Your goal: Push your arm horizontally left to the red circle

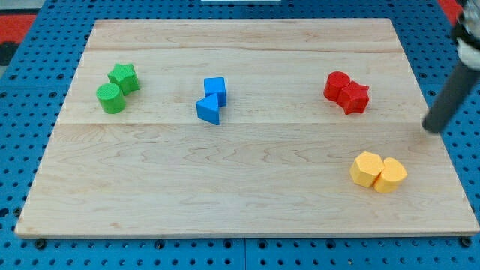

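Red circle point(337, 85): upper right of the wooden board point(225, 187), touching a red star point(355, 97).
My tip point(431, 129): at the board's right edge, lower than the circle; a bare rod, no fingers.
Approach: likely best nudged up level first, then slid straight left.
Writing: none legible.

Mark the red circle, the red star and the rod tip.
Red circle block point(337, 85), camera view: its top face.
Red star block point(355, 97), camera view: its top face.
My tip point(430, 128), camera view: the dark rod's lower end.
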